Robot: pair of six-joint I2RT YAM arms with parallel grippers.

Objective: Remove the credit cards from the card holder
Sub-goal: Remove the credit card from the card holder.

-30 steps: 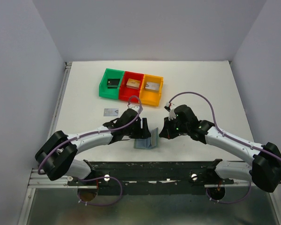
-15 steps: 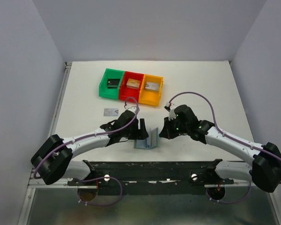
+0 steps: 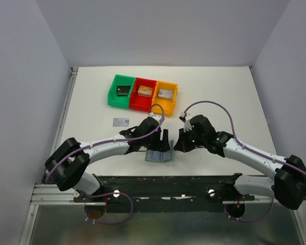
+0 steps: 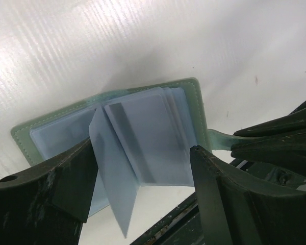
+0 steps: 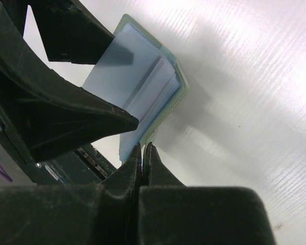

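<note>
In the top view, left of centre, one thin silvery-grey credit card (image 3: 121,121) lies flat on the white table (image 3: 219,92), well apart from the wallet. Just right of it the left pincer (image 3: 163,139) hangs over the small grey-green bifold card holder (image 3: 157,155), which lies open at the frame's lower middle, near the arms' bases. This pincer stands wide and holds nothing. Further right, the right pincer (image 3: 177,146) is closed tight, apparently clamped on the holder's side tab (image 4: 218,139).

The step in hand looks like reaching into the pockets for another card. To do it well, the right side should keep the tab pinned so the wallet cannot slide. The left fingers should come down narrow enough to catch one card edge, not the raised pale blue pocket leaf (image 4: 112,173).

The left wrist view alone shows the open pockets face-on, with its fingers either side of them. Whether cards remain inside I cannot tell. The right wrist view shows its closed tips (image 5: 143,149) meeting the wallet's edge (image 5: 143,87). Only the top view shows the freed card and the row of green, red and orange plastic bins (image 3: 143,94) at upper centre.
</note>
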